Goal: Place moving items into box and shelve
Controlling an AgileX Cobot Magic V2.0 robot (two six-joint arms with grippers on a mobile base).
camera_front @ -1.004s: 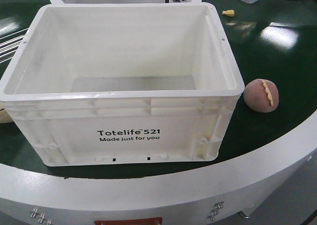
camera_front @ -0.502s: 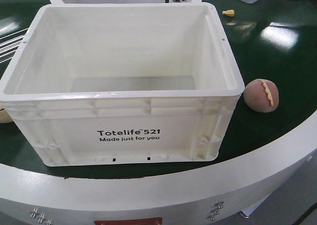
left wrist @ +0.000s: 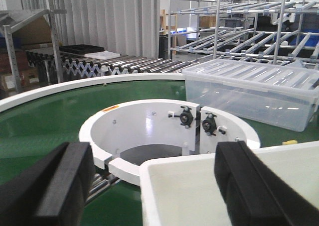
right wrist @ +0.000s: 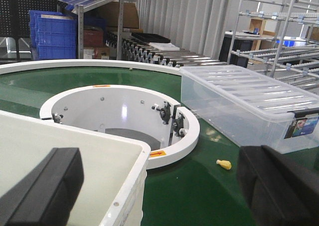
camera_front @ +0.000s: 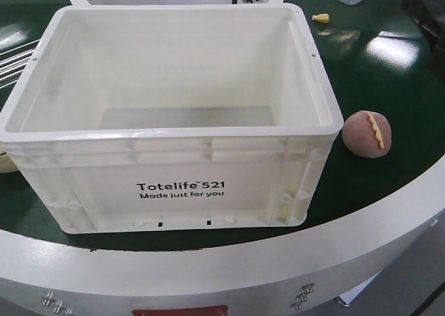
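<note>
Reddish-brown lump [camera_front: 367, 133]: just right of white crate [camera_front: 104, 191], outside it.
Right gripper [right wrist: 159, 196]: jaws spread, empty; likely the nearer arm.
Left gripper [left wrist: 154, 191]: jaws spread, empty.

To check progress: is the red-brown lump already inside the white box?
No, the lump lies on the green belt beside the box, outside its wall.

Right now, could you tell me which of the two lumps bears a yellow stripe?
The reddish-brown lump right of the white crate; the pale cream lump peeking out at the crate's left shows no stripe.
</note>
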